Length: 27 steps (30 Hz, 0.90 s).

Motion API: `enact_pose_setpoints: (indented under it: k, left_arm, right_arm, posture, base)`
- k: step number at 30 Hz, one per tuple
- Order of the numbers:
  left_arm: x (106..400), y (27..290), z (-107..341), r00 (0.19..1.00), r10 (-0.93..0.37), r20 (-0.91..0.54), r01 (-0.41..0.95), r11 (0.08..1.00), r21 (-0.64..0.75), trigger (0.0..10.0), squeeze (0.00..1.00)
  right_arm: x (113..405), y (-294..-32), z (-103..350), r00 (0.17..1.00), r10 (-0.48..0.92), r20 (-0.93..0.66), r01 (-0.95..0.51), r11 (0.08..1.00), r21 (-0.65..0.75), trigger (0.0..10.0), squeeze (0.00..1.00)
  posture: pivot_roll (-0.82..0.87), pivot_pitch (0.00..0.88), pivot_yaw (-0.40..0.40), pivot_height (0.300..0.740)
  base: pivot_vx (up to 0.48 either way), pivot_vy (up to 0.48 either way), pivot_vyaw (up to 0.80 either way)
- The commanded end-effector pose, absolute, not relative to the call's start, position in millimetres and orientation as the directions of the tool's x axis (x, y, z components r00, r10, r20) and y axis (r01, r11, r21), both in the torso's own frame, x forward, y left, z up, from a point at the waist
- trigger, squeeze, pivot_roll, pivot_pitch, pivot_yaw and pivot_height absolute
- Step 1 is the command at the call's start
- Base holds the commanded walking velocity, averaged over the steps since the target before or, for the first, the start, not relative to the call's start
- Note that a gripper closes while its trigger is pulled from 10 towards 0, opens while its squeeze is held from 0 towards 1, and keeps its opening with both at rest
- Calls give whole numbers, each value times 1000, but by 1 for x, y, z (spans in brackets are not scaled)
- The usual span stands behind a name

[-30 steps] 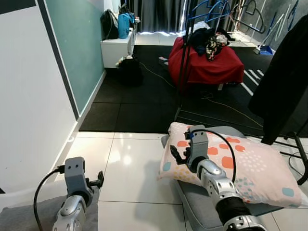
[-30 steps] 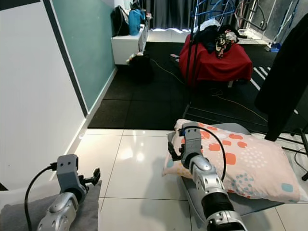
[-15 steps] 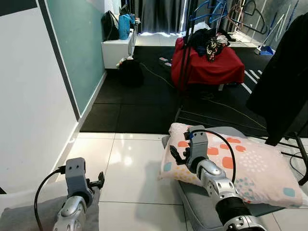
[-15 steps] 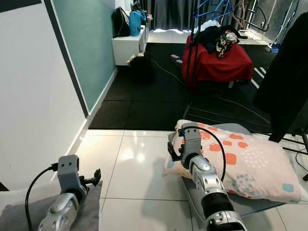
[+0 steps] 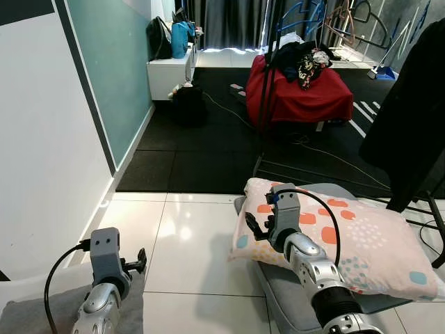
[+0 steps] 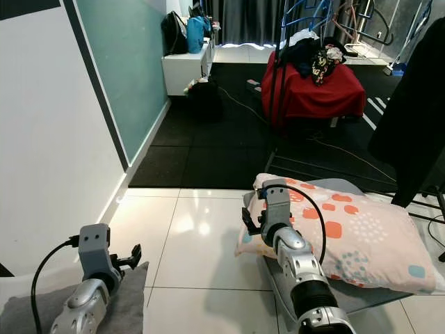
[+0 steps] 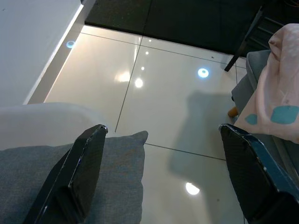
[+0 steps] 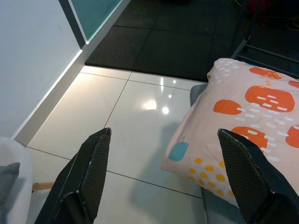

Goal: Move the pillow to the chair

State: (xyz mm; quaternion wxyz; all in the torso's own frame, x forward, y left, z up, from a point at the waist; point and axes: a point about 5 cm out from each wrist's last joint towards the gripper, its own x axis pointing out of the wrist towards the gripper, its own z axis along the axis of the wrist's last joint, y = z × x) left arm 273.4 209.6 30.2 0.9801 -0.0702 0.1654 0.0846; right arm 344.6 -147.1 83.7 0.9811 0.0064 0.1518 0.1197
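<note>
Lying on a grey padded chair seat (image 5: 292, 306) at the right: a pink pillow (image 5: 354, 240) patterned with orange patches, teal squares and small dots, its near-left corner overhanging the white tiled floor (image 5: 184, 243). Hovering above that corner, not touching it: the right gripper (image 5: 259, 226), fingers (image 8: 91, 172) spread wide and holding nothing. Hanging low at the left, over a grey cushion (image 7: 70, 182) edged in white: the left gripper (image 5: 138, 263), fingers (image 7: 84, 163) likewise parted wide with nothing between them. Standing just beyond the pillow: a black metal rack (image 5: 268, 83), cables trailing across the black mat (image 5: 208, 149) under it. Sitting farther back: a red-draped piece of furniture heaped with clothes, a white low cabinet (image 5: 169, 73) bearing a black and a blue bag, against a teal wall (image 5: 111, 66). Hanging at the far right: a black garment (image 5: 410, 118).
</note>
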Motion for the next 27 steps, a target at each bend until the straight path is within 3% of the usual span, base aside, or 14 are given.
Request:
enact_pose_setpoints:
  k: [1, 19, 27]
  left_arm:
    - [272, 211, 28, 927, 146, -344, -194, 975, -108, 10000, 0]
    - [272, 228, 32, 923, 192, -333, -236, 967, -97, 10000, 0]
    - [267, 256, 36, 895, 306, -325, -351, 932, -87, 10000, 0]
  right_arm:
    - [344, -145, 84, 925, 241, -294, -233, 970, 64, 10000, 0]
    - [344, -145, 84, 925, 242, -294, -233, 970, 69, 10000, 0]
    - [345, -146, 85, 924, 243, -294, -232, 970, 72, 10000, 0]
  posture:
    - [-112, 22, -2, 740]
    - [-107, 30, -3, 740]
    - [-89, 30, -11, 740]
  base:
    - [0, 0, 0]
    - [0, 0, 0]
    - [0, 0, 0]
